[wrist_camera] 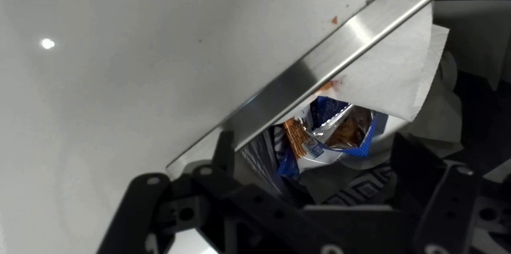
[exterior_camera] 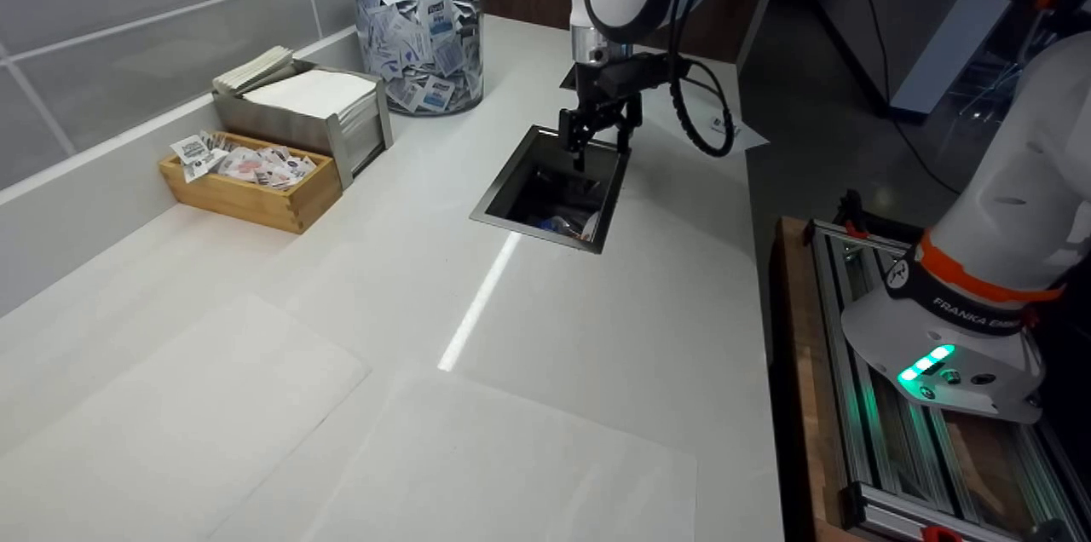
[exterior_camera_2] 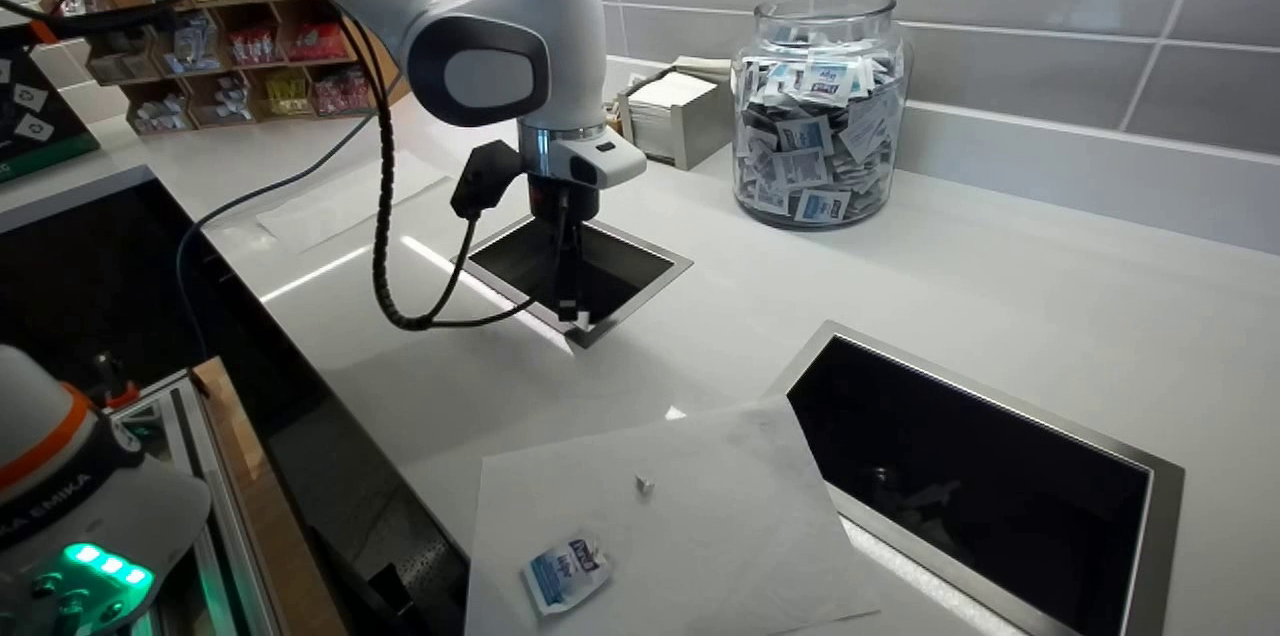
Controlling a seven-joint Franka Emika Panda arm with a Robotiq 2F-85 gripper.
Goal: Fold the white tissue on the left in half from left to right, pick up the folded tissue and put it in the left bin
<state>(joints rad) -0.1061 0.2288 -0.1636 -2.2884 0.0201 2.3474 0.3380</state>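
Note:
My gripper is open and empty, pointing down over the square bin opening. In an exterior view the gripper overlaps that same bin's rim. In the wrist view the fingers of the gripper are wide apart, the left one by the metal rim. Below them lie a blue snack wrapper and white paper; I cannot tell whether this paper is the folded tissue. Two white sheets lie flat on the counter, one sheet and another sheet beside it.
A second bin adjoins a white sheet bearing a wipe packet. A glass jar, napkin holder and wooden box stand along the wall. The counter's edge lies on the robot base's side.

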